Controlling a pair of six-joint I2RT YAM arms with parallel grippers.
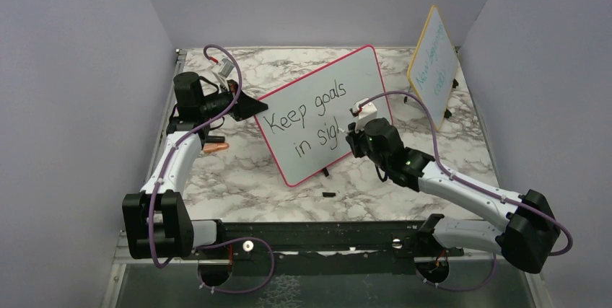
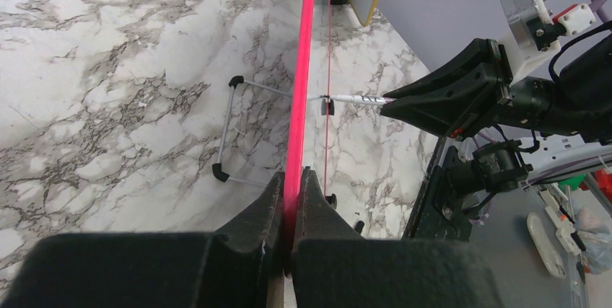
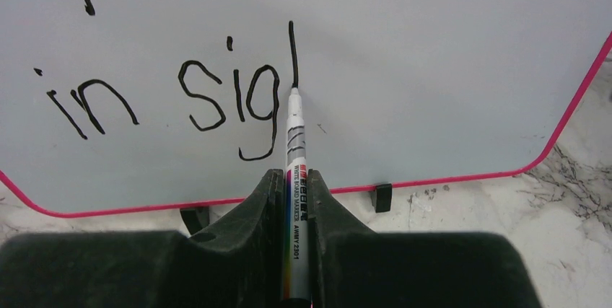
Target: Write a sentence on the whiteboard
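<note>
**A:** What is the right pincer doing?

**B:** Its jaws are clamped on a marker, whose white barrel sticks straight out between them. The black tip touches the whiteboard at the foot of a lone upright stroke, just right of the "g".

**A:** And the left pincer?

**B:** It is closed tight on the whiteboard's pink-red frame, on the board's left edge as seen from above. Its wrist camera looks straight along the top edge.

**A:** How does the sentence read?

**B:** It is in black handwriting on two lines: "Keep goals" above, and "in sig" below with that one upright stroke after it.

**A:** Where does the board stand?

**B:** It stands on the marbled counter between the two arms, leaning back with its face toward the right arm. Small black feet along its lower edge rest on the counter, and a wire stand meets the counter behind it.

**A:** Is there anything else around?

**B:** A small black piece lies on the counter just in front of the board's lower edge. A yellow-framed board stands at the far right corner, well apart. Its teal writing is too small to read.
</note>
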